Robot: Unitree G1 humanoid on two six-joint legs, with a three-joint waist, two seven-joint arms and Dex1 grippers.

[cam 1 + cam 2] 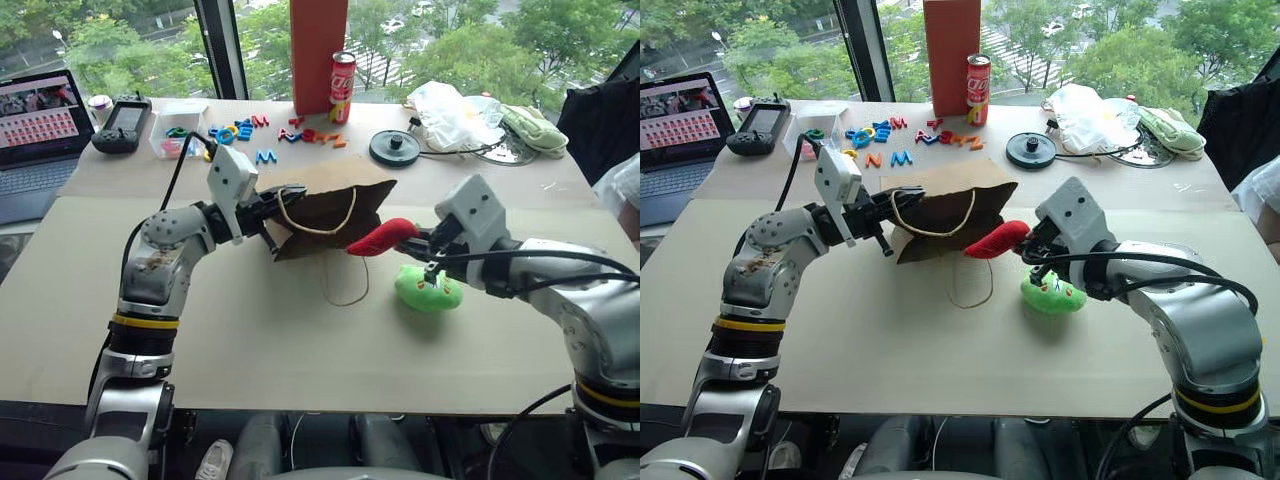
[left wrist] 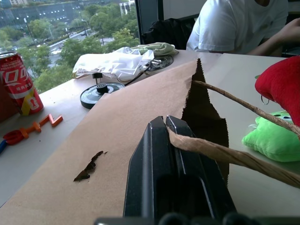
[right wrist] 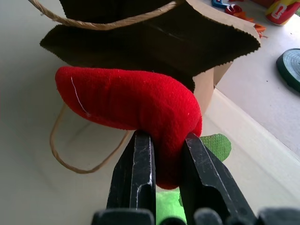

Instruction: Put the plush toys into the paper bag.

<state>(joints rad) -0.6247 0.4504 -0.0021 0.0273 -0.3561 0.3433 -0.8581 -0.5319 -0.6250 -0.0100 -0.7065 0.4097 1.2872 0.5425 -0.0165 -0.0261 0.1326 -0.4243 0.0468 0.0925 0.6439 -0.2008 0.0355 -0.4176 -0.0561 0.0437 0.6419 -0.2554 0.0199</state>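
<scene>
Two toys outstanding: red chili plush pinched by right gripper at stem end, soft, light; bag mouth at 12 o'clock. Left gripper clamped on paper bag rim; thin, tear-prone. Green plush on table, squashy; grip mid-body.

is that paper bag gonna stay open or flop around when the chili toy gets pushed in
Probably floppy: the paper bag lies on its side, its mouth held up only where the left gripper pinches a string handle at the rim. It looks light and torn in one spot, so the red chili toy, held by the right gripper, may shove it back.
</scene>
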